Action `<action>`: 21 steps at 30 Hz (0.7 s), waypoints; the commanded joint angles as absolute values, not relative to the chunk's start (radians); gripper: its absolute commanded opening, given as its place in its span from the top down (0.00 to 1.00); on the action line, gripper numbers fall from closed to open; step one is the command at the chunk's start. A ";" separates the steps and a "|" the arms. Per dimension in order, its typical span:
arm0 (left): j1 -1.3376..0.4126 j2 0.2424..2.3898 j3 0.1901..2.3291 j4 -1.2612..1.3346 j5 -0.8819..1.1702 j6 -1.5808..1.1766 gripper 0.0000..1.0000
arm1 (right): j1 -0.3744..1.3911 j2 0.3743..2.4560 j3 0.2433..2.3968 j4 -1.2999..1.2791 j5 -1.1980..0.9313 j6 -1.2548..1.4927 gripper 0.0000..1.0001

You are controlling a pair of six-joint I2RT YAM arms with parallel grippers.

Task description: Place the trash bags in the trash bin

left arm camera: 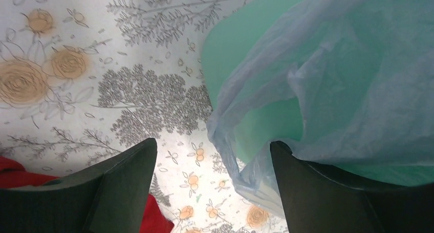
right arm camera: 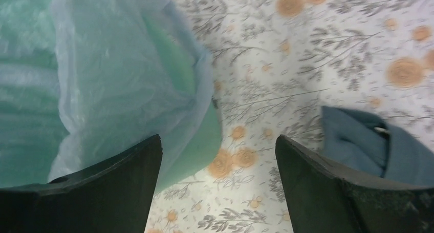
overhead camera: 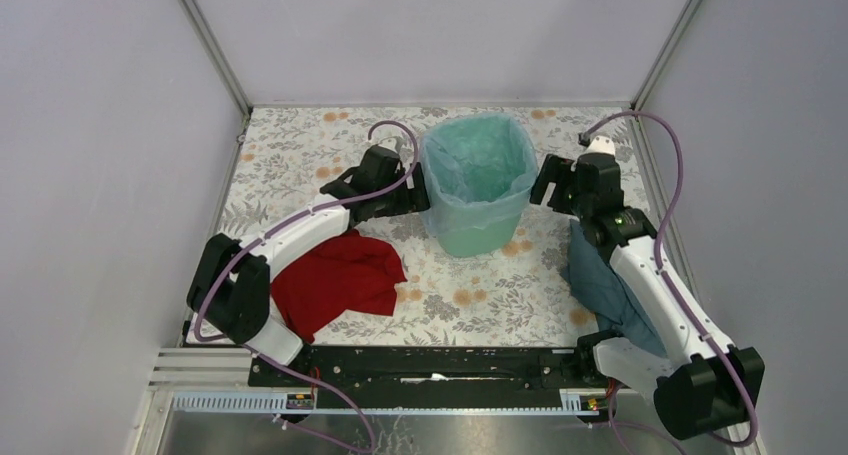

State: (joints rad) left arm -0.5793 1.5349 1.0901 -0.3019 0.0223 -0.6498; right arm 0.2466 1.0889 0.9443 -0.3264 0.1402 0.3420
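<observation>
The mint-green trash bin [overhead camera: 478,225] stands mid-table, lined with a thin translucent trash bag [overhead camera: 474,155] folded over its rim. My left gripper [overhead camera: 412,197] is open at the bin's left side; in the left wrist view [left arm camera: 212,161] the bag's hanging edge [left arm camera: 240,161] lies between its fingers, nearer the right one, with the bin wall [left arm camera: 240,48] behind. My right gripper [overhead camera: 546,187] is open at the bin's right side; in the right wrist view [right arm camera: 217,156] the bag [right arm camera: 112,89] drapes by the left finger over the bin [right arm camera: 197,146].
A red cloth [overhead camera: 340,280] lies under my left arm, front left. A blue-grey cloth [overhead camera: 605,280] lies under my right arm, also seen in the right wrist view [right arm camera: 368,146]. Walls close the table's back and sides.
</observation>
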 commanded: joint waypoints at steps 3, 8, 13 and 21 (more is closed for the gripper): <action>-0.526 1.594 1.219 -0.332 -0.020 -0.570 0.11 | 0.248 1.007 0.840 -0.196 -0.215 0.455 0.11; -0.497 1.602 1.338 -0.493 -0.200 -0.464 0.03 | 0.297 0.984 0.799 -0.173 -0.346 0.520 0.11; -0.466 1.513 1.335 -0.609 -0.293 -0.427 0.01 | 0.311 0.948 0.798 -0.246 -0.342 0.468 0.10; -0.339 1.346 1.235 -0.628 -0.110 -0.455 0.01 | 0.249 0.894 0.814 -0.396 0.055 0.519 0.02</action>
State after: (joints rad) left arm -0.4286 1.4292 1.2716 -0.6231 -0.2413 -0.4408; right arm 0.3035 0.8936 0.7952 -0.3325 -0.1154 0.4637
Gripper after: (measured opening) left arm 0.987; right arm 0.972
